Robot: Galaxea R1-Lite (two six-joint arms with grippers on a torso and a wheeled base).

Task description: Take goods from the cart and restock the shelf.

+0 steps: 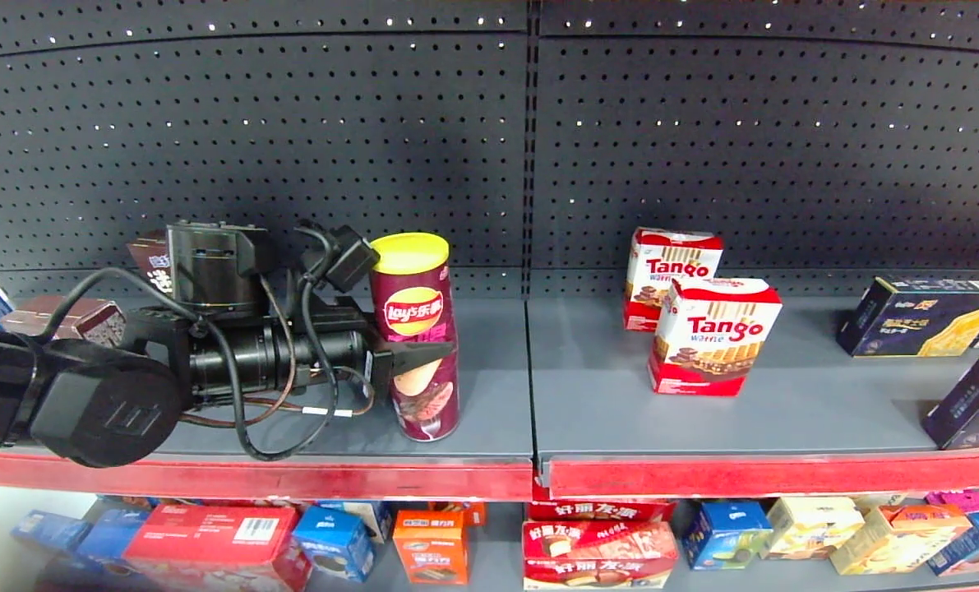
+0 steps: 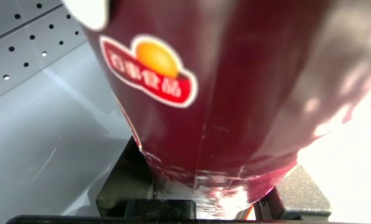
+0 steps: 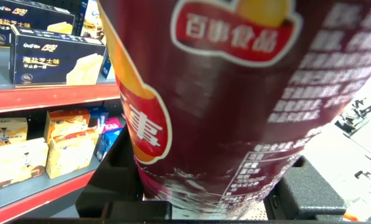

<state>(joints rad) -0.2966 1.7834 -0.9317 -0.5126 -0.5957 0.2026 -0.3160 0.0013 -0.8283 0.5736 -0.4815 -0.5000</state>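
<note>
The chip can (image 1: 417, 329) stands on the upper shelf (image 1: 604, 403). To its right, the front wafer box (image 1: 715, 337) stands before the rear wafer box (image 1: 668, 261), with more boxes (image 1: 916, 316) farthest right.

1. Shelf (image 1: 489, 427): grey deck with a red front edge and a perforated back panel.
2. Chip can (image 1: 413, 308): upright near the front edge, just left of the centre seam, yellow lid on top.
3. Left gripper (image 1: 433, 352): reaches in from the left end, fingers clamped across the can's middle.
4. Two wafer boxes (image 1: 713, 333): upright right of the seam, one behind the other.
5. Dark blue boxes (image 1: 916, 316): at the right end.
</note>
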